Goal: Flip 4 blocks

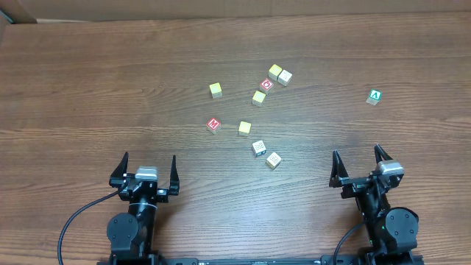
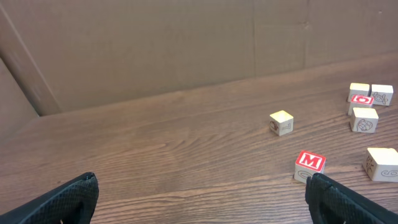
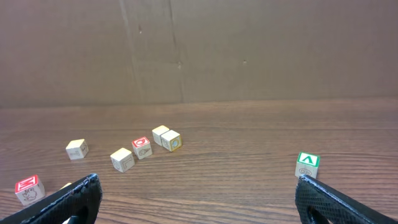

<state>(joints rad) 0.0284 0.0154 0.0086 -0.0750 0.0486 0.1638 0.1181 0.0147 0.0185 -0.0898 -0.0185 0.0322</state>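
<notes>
Several small wooden blocks lie scattered on the table's middle. Among them are a red "M" block (image 1: 213, 125) (image 2: 310, 165) (image 3: 28, 188), a yellow-topped block (image 1: 244, 128), another yellow one (image 1: 215, 90) (image 2: 281, 122) and two with dark print on top (image 1: 258, 147) (image 1: 273, 160). My left gripper (image 1: 149, 157) (image 2: 202, 199) stands open at the near left, short of the "M" block, with nothing between its fingers. Over at the near right, my right gripper (image 1: 357, 152) (image 3: 199, 199) is open and empty too.
A green "A" cube (image 1: 374, 97) (image 3: 307, 165) sits alone at the right. A red cube with a white ring (image 1: 266, 85) (image 3: 142, 147) lies among yellow and cream cubes (image 1: 280, 74) at the back. A cardboard wall (image 2: 186, 43) lines the far edge.
</notes>
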